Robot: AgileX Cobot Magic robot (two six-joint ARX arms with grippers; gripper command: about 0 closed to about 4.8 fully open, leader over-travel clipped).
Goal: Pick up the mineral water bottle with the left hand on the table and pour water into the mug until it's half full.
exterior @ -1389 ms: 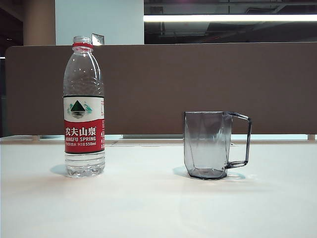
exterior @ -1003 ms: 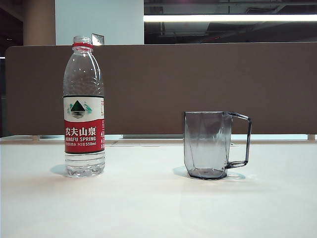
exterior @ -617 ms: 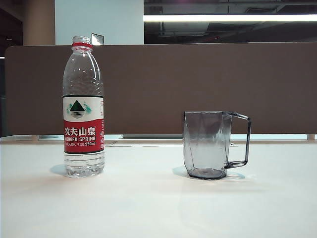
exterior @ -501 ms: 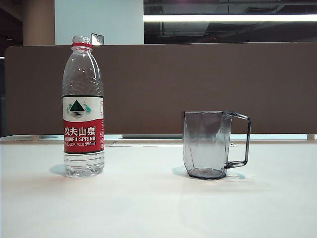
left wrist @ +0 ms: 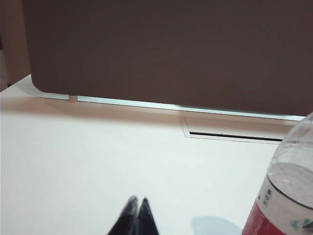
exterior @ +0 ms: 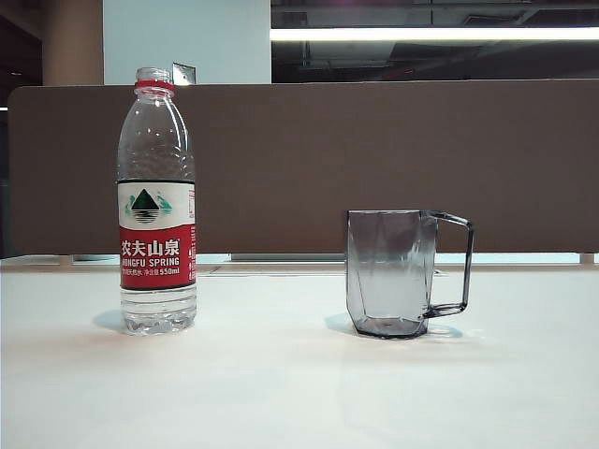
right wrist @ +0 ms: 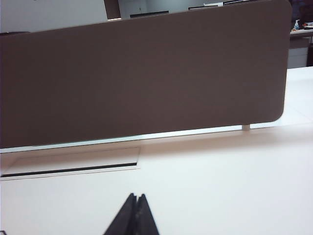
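In the left wrist view the bottle [left wrist: 288,191] is cut off by the picture's edge; only 1 shoulder and a strip of label are seen. Of each gripper, left [left wrist: 136,204] and right [right wrist: 135,200], only the dark fingertips are shown. Neither arm is seen from outside.

right claw [right wrist: 135,198]: closed, empty | over table [right wrist: 220,181] | facing partition [right wrist: 146,73]

White table [exterior: 299,393] w/ bottle [exterior: 157,201] & mug [exterior: 393,273] upright, apart.

Upright mineral water bottle [exterior: 157,201], empty mug [exterior: 391,273]
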